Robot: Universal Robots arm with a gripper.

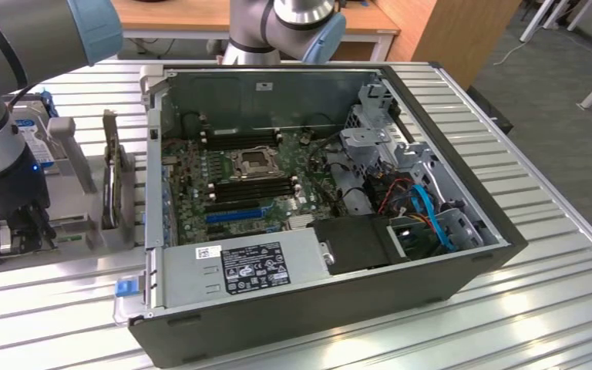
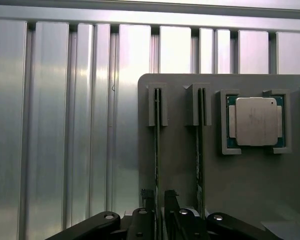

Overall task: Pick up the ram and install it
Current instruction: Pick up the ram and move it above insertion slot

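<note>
Ram sticks: two, on edge in parallel slots of the gray holder point(image 2: 180, 165).
The ram point(image 2: 157, 135): seated in its slot, outside the open computer case point(image 1: 461, 266).
Gripper point(image 2: 159, 196): one, fingers part open on either side of the ram.
Other stick point(image 2: 200, 150): alongside, untouched.
Processor chip point(image 2: 255, 121): one, flat in its pocket.

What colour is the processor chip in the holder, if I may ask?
Silver processor chip, green edge; best in the wrist view.
</note>
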